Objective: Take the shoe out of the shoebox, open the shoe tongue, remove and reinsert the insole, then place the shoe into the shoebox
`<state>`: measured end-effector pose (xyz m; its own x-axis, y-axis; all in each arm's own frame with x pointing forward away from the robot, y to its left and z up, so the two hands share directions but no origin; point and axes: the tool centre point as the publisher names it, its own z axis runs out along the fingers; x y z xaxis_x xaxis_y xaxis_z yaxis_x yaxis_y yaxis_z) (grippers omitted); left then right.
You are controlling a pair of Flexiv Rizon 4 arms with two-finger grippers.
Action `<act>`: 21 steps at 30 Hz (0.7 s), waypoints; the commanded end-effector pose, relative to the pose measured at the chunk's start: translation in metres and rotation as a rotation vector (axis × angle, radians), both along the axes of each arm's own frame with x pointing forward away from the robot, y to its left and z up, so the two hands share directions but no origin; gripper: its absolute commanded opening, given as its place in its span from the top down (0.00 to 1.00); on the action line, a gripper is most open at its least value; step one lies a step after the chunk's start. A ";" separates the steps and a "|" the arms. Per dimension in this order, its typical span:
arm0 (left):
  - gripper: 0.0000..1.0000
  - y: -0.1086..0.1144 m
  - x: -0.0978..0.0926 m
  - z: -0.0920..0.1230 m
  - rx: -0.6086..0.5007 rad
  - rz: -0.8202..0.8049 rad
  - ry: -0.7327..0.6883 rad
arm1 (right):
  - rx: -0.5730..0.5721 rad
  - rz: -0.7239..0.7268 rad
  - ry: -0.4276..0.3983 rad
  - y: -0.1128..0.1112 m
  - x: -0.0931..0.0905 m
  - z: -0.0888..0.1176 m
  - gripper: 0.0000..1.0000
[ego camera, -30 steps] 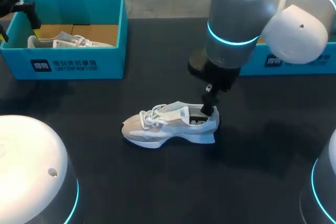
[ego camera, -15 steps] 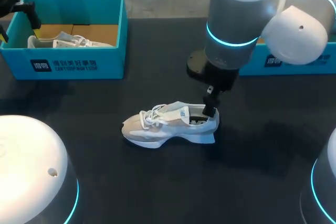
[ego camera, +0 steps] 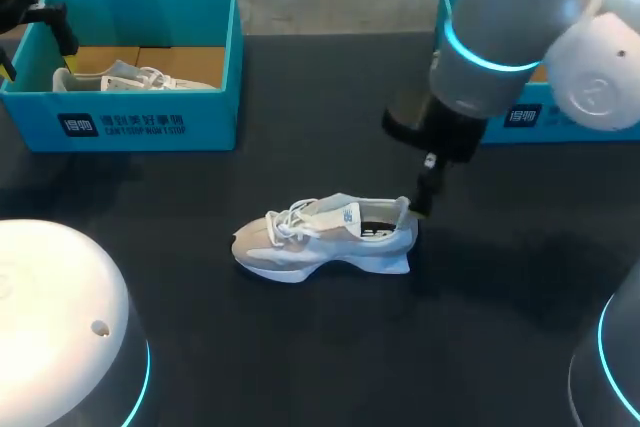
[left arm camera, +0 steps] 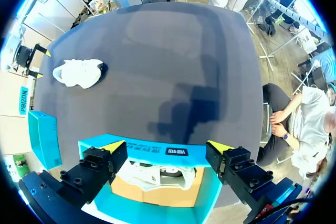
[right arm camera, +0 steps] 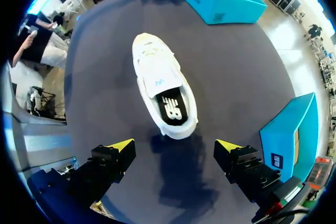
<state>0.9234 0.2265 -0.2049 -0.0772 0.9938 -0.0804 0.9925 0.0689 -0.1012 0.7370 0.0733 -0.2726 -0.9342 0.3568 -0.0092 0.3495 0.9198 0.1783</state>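
Just ahead of the open right jaws lay the shoe (right arm camera: 164,92), heel nearest, toe pointing away; the open left jaws hung far off over the shoebox (left arm camera: 142,148).

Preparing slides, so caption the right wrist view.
Jaws open, white shoe lying heel-first ahead of them on the dark table, black insole visible inside.

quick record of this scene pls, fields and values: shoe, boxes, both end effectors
shoe: upright on the table, outside the boxes
insole: inside the shoe
left box: holds a second shoe
right box: partly hidden by the right arm
left end effector: open, over the left box
right end effector: open, empty, by the shoe's heel
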 end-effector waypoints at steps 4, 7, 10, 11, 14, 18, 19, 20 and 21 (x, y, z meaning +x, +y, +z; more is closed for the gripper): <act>0.00 0.000 -0.001 0.000 0.001 0.000 -0.002 | 0.344 0.017 -0.161 -0.047 -0.010 -0.008 0.00; 0.00 0.000 -0.001 0.000 0.001 0.000 -0.002 | 0.408 0.047 -0.189 -0.054 -0.009 -0.011 0.00; 0.00 0.000 -0.001 0.000 0.001 0.000 -0.002 | 0.469 0.097 -0.192 -0.057 -0.011 -0.013 0.00; 0.00 0.000 -0.001 0.000 0.001 0.000 -0.002 | 0.484 0.126 -0.194 -0.058 -0.011 -0.014 0.00; 0.00 0.000 -0.001 0.000 0.001 0.000 -0.002 | 0.511 0.167 -0.197 -0.059 -0.013 -0.016 0.00; 0.00 0.000 -0.001 0.000 0.001 0.000 -0.002 | 0.545 0.187 -0.188 -0.061 -0.012 -0.026 0.00; 0.00 0.000 -0.001 0.000 0.001 0.000 -0.002 | 0.564 0.186 -0.191 -0.061 -0.011 -0.029 0.00; 0.00 0.000 -0.001 0.000 0.001 0.000 -0.002 | 0.584 0.191 -0.181 -0.061 -0.011 -0.032 0.00; 0.00 0.000 -0.001 0.000 0.001 0.000 -0.002 | 0.598 0.192 -0.185 -0.060 -0.011 -0.035 0.00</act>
